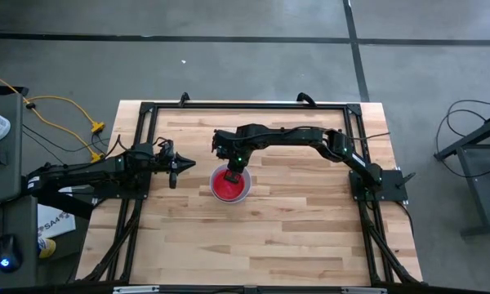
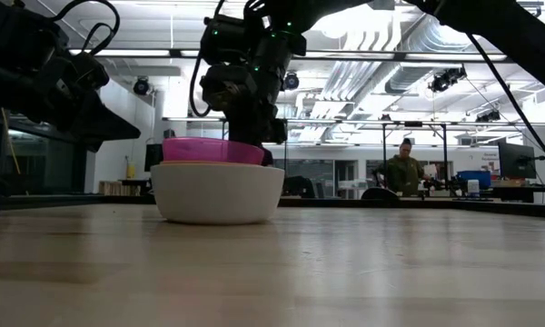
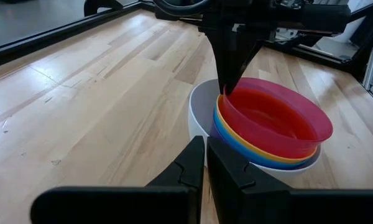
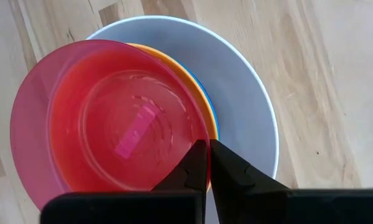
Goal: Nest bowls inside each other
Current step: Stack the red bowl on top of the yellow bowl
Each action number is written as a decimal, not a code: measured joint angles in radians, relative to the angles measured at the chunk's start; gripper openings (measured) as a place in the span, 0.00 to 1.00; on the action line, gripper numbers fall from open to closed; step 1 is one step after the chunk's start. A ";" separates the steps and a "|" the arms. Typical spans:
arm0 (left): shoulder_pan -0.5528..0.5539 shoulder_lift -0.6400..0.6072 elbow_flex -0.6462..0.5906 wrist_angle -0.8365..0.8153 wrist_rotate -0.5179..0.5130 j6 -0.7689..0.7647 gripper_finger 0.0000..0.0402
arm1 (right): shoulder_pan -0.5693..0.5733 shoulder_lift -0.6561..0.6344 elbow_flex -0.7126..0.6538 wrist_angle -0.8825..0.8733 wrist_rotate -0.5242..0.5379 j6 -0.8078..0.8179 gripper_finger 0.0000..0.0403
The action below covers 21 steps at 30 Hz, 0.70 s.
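**A:** Where do the bowls stand?

**B:** All stacked mid-desk (image 1: 294,237). The white bowl (image 3: 199,112) is at the bottom, with the blue bowl (image 3: 236,146), the yellow-orange bowl (image 3: 248,144) and the red bowl (image 3: 273,118) inside it. The purple one I cannot pick out. The inner stack sits off-centre, leaning toward one side of the white bowl's wall.

**A:** And the grippers?

**B:** The right gripper (image 3: 229,84) has its fingers pressed together, tips at the red bowl's rim; it looks like a narrow pinch on that thin rim, though I cannot be sure it is holding rather than nudging. The left gripper (image 1: 180,166) waits just beside the stack, its fingers nearly together, holding nothing.

**A:** How would you finish this well?

**B:** I judge the job nearly done. Ease the red bowl toward the white bowl's centre, press lightly so it seats level, then let go and lift straight up so the rim isn't dragged along.

**A:** Anything about the material?

**B:** Smooth, glossy plastic, the red one translucent and thin-walled, so it will likely slide and flex easily. The white is opaque, round and deeper. The desk is pale wooden planks.
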 joint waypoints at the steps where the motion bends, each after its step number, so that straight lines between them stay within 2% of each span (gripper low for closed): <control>1: 0.000 0.000 0.000 0.000 0.000 0.000 0.05 | 0.000 0.000 0.000 0.000 0.000 -0.001 0.01; 15: 0.000 0.000 0.000 0.000 0.000 0.000 0.05 | 0.000 0.000 0.000 0.029 -0.056 -0.011 0.02; 21: 0.000 0.000 0.000 0.000 0.000 0.000 0.05 | 0.000 0.000 0.000 0.030 -0.052 -0.011 0.16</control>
